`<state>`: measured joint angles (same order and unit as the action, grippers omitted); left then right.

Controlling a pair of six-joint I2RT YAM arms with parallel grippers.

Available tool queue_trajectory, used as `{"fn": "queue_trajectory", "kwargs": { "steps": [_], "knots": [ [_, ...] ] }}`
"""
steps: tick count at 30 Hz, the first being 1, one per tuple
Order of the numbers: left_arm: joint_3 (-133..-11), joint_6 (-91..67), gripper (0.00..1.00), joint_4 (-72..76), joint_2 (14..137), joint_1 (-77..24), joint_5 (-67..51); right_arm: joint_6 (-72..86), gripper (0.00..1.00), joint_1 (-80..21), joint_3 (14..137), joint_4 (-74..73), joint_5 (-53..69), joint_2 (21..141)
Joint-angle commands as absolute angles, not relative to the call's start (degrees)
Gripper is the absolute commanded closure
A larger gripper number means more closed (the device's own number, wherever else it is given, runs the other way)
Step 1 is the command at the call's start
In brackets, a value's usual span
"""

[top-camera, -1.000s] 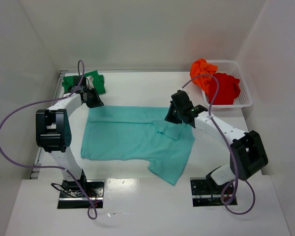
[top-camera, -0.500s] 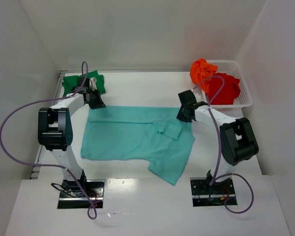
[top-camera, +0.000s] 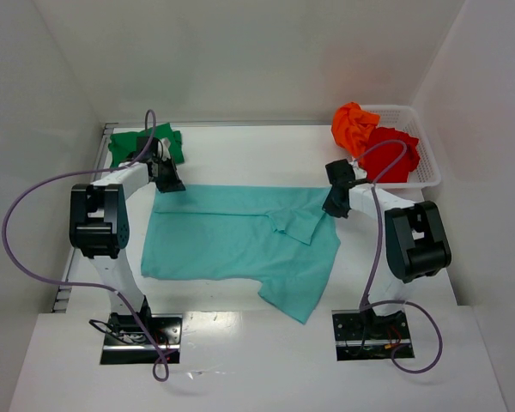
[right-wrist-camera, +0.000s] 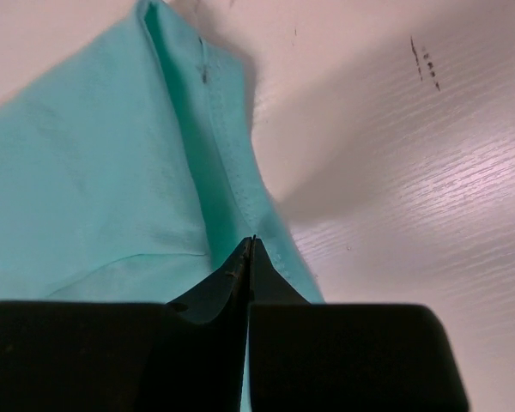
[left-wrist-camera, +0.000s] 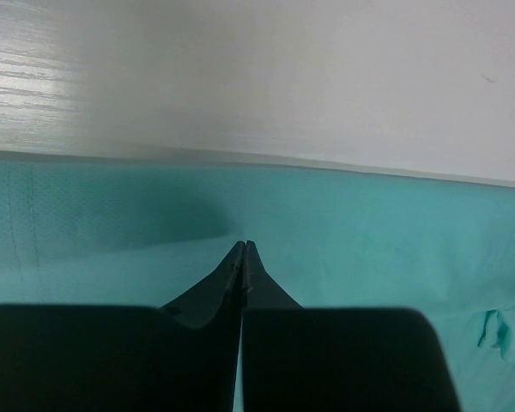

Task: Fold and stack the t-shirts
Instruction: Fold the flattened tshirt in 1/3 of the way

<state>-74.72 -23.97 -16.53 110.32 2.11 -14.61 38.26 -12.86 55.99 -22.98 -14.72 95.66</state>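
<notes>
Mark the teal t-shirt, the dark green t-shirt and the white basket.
teal t-shirt (top-camera: 223,245), top view, middle of its flat body.
dark green t-shirt (top-camera: 120,146), top view, its left part.
white basket (top-camera: 428,154), top view, its right wall.

Spread shirt (top-camera: 232,236) centre, folded shirt (top-camera: 146,144) behind-left, two crumpled shirts (top-camera: 386,154) in basket (top-camera: 429,163) — far right

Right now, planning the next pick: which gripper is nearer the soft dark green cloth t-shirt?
Left. The left gripper sits just beside the dark green t-shirt; the right gripper is across the table, near the white mesh basket.
</notes>
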Motion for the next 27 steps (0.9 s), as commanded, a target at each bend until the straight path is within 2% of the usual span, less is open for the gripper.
{"fn": "queue_trajectory", "kwargs": {
  "steps": [1,5,6,7,10,13,18,27],
  "knots": [
    [-77.26,-23.38,1.0,-16.7,111.09,2.11,-14.5,38.41,1.0,-12.92,55.63,-23.81,-14.77,97.29],
    [-77.26,-23.38,1.0,-16.7,111.09,2.11,-14.5,37.27,0.98,-12.92,57.74,-24.87,-14.77,92.91],
    [-77.26,-23.38,1.0,-16.7,111.09,2.11,-14.5,37.27,0.91,-12.92,58.44,-24.87,-14.16,91.42],
    [-77.26,-23.38,1.0,-16.7,111.09,2.11,-14.5,36.57,0.71,-12.92,58.45,-24.87,-13.28,88.45],
    [-77.26,-23.38,1.0,-16.7,111.09,2.11,-15.03,36.56,0.55,-12.92,58.45,-22.86,-11.35,84.3],
    [-77.26,-23.38,1.0,-16.7,111.09,2.11,-15.56,36.56,0.48,-12.92,55.82,-18.83,-7.75,83.24],
    [-77.78,-23.38,1.0,-16.7,111.62,2.11,-15.56,36.56,0.46,-12.92,53.44,-16.35,-4.23,86.64],
    [-77.78,-23.91,1.0,-16.7,112.15,2.11,-15.56,37.09,0.46,-12.92,52.38,-16.35,-4.75,90.44]
  ]
}}
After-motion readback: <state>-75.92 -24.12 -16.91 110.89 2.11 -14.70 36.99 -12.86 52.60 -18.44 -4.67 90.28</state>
